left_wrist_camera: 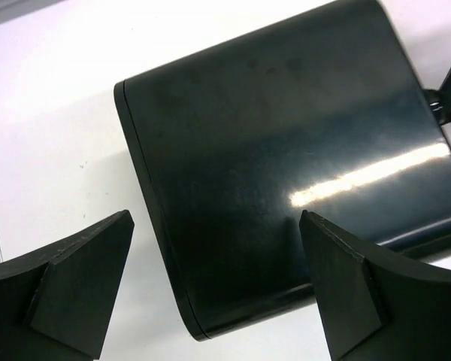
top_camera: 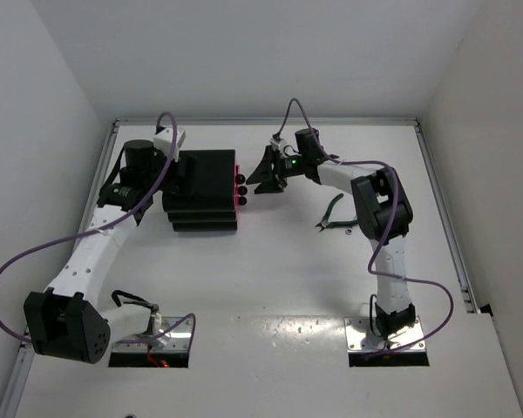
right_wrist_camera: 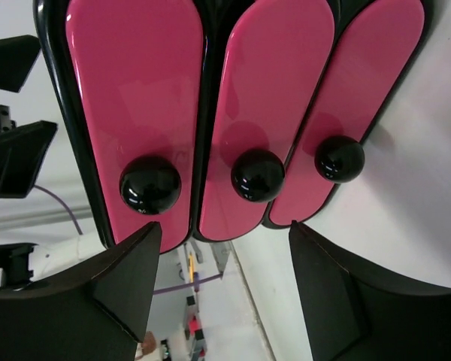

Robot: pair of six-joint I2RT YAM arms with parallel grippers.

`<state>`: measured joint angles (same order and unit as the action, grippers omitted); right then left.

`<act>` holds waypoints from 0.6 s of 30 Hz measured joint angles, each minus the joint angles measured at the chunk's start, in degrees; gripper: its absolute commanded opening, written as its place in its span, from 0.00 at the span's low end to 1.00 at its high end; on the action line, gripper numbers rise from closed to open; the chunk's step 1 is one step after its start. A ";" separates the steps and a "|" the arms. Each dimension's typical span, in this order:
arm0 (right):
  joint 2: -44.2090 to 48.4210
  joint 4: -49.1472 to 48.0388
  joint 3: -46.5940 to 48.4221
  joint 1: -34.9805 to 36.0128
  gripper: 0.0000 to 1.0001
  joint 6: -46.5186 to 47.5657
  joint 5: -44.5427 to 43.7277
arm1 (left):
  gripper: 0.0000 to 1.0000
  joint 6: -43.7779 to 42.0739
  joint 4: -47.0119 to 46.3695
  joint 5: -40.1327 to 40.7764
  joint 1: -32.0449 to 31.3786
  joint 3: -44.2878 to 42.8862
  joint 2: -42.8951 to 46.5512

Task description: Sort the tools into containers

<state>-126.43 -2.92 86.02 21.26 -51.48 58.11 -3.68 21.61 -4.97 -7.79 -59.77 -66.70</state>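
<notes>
Hovering my right tool (right_wrist_camera: 224, 271), spread apart, before three shut pink drawers (right_wrist_camera: 139, 90) by the desk's (top_camera: 270, 279) far edge; my left tool (left_wrist_camera: 218, 274) gapes over the black chest (left_wrist_camera: 286, 165); green-handled pliers (top_camera: 333, 214) lie toward the right edge

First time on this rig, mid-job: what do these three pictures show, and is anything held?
Two white robot arms are bolted at the near edge of the table; the overhead picture looks down on them. The other two come from wrist cameras, so the black wedges at the bottom are each arm's own fingers. The left gripper is open over the black drawer chest, holding nothing. The right gripper, open and empty, faces three closed pink drawers with black knobs. Green-handled pliers lie on the table near the right arm.
</notes>
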 measured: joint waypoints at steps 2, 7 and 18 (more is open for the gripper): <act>-0.81 -2.51 -0.07 0.28 0.69 -2.21 0.76 | 0.99 0.02 -0.22 0.94 -0.09 0.17 -0.70; -1.09 -10.54 -0.31 0.90 0.64 -8.15 2.67 | 0.99 0.02 -0.46 2.40 -0.66 0.76 -2.25; -1.73 -29.90 -3.23 1.79 0.58 -22.14 5.73 | 0.99 0.02 -0.72 3.13 -0.98 1.18 -2.75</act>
<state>-128.16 -32.82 82.78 23.05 -73.63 63.83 -3.66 20.88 -1.85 -8.78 -58.59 -69.45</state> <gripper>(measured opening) 0.606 0.994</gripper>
